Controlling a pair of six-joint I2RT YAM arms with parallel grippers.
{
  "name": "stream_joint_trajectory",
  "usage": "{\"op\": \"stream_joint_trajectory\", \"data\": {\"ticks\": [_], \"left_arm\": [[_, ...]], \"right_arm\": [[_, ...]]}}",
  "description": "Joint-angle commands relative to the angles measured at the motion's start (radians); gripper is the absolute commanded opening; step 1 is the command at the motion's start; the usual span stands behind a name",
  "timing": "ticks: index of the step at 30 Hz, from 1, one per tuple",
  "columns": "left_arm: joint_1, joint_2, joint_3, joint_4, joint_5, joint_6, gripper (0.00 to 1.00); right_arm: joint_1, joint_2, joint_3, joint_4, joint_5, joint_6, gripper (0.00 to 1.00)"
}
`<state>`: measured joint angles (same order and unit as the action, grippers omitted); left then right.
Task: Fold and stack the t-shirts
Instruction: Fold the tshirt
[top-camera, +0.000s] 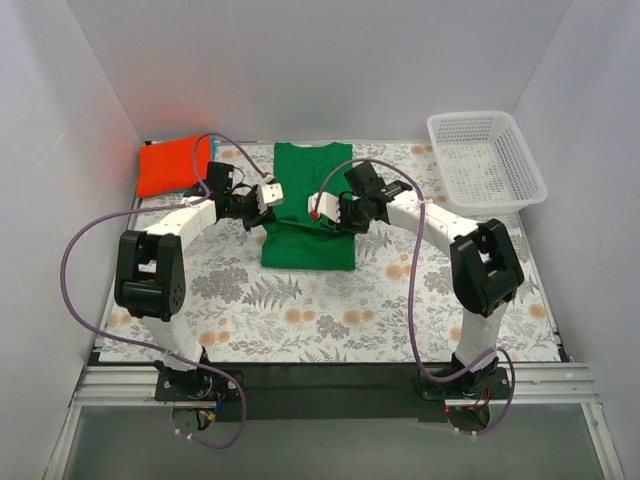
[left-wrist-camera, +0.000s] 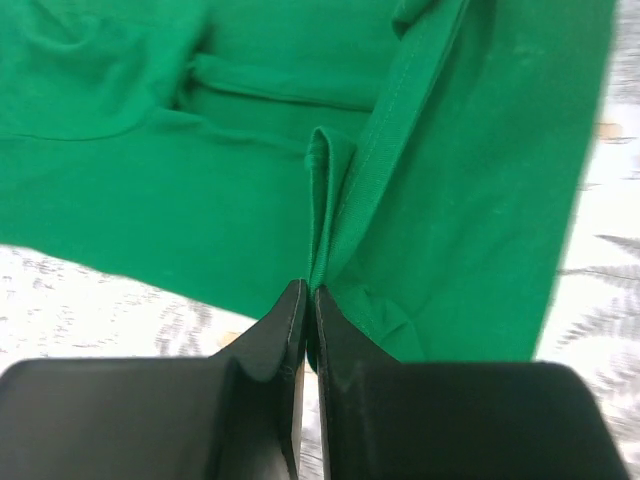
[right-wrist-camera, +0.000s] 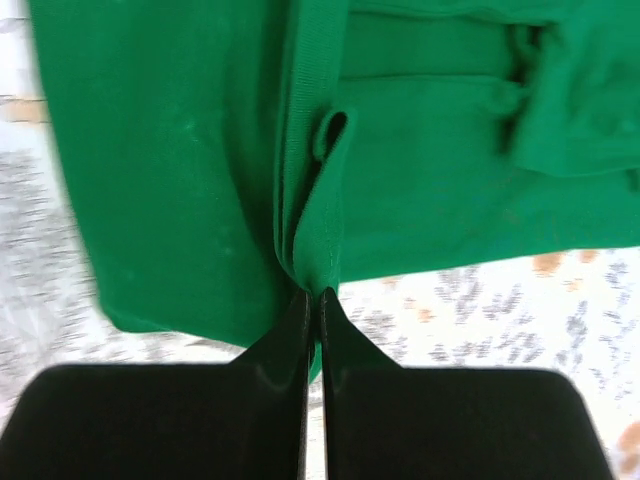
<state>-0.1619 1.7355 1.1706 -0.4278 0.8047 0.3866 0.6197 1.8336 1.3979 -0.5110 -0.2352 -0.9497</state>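
Observation:
The green t-shirt (top-camera: 308, 208) lies lengthwise in the middle of the table, its sides folded in. My left gripper (top-camera: 268, 196) is shut on a pinched fold of its left edge, seen close in the left wrist view (left-wrist-camera: 325, 215). My right gripper (top-camera: 322, 210) is shut on a fold of its right edge, seen in the right wrist view (right-wrist-camera: 318, 225). The orange-red t-shirt (top-camera: 170, 166) lies folded at the back left, with a sliver of blue cloth (top-camera: 212, 146) at its right edge.
A white mesh basket (top-camera: 486, 160) stands at the back right. The floral tablecloth (top-camera: 330, 310) covers the table. White walls close in the back and both sides. Purple cables loop beside each arm.

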Motion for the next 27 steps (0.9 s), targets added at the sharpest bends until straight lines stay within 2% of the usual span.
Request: {"op": "stream_joint_trajectory", "data": {"ticks": [1,11,17,18,19,20,21,23,25,27], "left_arm": [[0.018,0.074,0.127,0.054,0.036,0.037,0.00],[0.038,0.295,0.310,0.138,0.031,0.018,0.00],[0.038,0.337,0.333,0.231,-0.002,-0.043,0.00],[0.038,0.337,0.328,0.263,-0.012,-0.051,0.00],[0.038,0.329,0.318,0.294,-0.037,-0.084,0.08],[0.038,0.320,0.295,0.366,-0.051,-0.109,0.14],[0.039,0.312,0.281,0.395,-0.064,-0.141,0.29],[0.039,0.279,0.261,0.473,-0.105,-0.211,0.46],[0.047,0.251,0.230,0.489,-0.127,-0.274,0.53],[0.064,0.191,0.196,0.488,-0.130,-0.310,0.54]], "right_arm": [[-0.037,0.084,0.140,-0.007,-0.013,-0.081,0.01],[-0.093,0.325,0.455,-0.021,0.003,-0.124,0.01],[-0.104,0.386,0.532,0.008,0.057,-0.100,0.03],[-0.104,0.392,0.538,0.025,0.066,-0.093,0.09],[-0.106,0.392,0.546,0.034,0.083,-0.075,0.21],[-0.106,0.388,0.544,0.040,0.092,-0.069,0.23],[-0.106,0.377,0.544,0.058,0.103,-0.061,0.32],[-0.106,0.357,0.535,0.081,0.141,-0.031,0.50],[-0.109,0.311,0.529,0.100,0.154,-0.012,0.65],[-0.112,0.256,0.512,0.104,0.157,0.018,0.68]]}}
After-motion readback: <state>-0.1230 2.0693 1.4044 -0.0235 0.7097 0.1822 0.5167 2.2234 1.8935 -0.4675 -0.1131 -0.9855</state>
